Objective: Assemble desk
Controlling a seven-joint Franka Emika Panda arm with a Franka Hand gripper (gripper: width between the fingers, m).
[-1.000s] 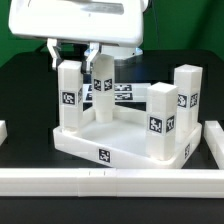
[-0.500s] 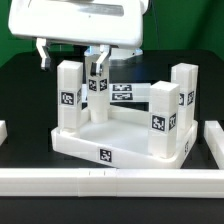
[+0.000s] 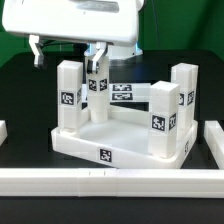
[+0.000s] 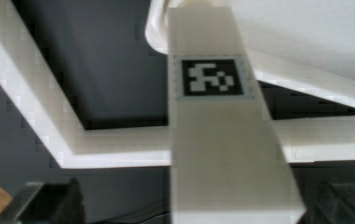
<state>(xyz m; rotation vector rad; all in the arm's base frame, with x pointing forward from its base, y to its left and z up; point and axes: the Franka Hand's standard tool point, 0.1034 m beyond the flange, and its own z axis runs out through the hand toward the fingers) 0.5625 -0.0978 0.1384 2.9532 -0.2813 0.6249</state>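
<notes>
Black tabletop and green backdrop framed the desk (image 3: 118, 140), which sat upside down just behind the white border rail (image 3: 110, 180), four tagged legs standing in its corner sockets. Over the last second the gripper (image 3: 66, 52) had let go of the rear leg (image 3: 99, 85), its fingers (image 3: 36, 52) now spread wide and empty around it. That leg stood upright unaided, so all four legs looked seated.
</notes>
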